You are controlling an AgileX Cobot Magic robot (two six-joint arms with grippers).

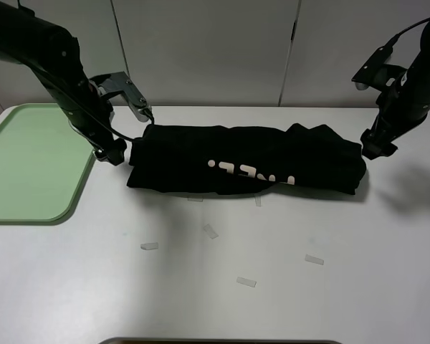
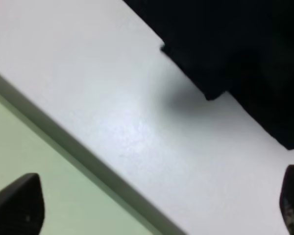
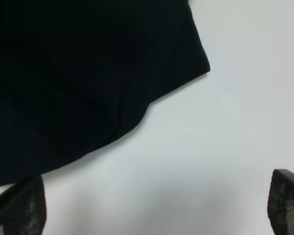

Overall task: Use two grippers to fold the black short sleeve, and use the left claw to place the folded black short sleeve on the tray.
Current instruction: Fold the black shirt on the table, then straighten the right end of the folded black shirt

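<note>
Left pincer (image 2: 157,203) is spread wide with nothing between its fingers. It sits over the strip of table (image 1: 344,301) between the black short sleeve (image 1: 247,161) and the tray (image 1: 29,165), which lies at the left edge of the high view. Right pincer (image 3: 157,203) is spread too and empty, just beside the black short sleeve's right end. Folded into a long band, the black short sleeve lies on the table across the frame's middle, pale lettering (image 1: 251,170) showing. Small paper strips (image 1: 246,282) dot the table below it.
</note>
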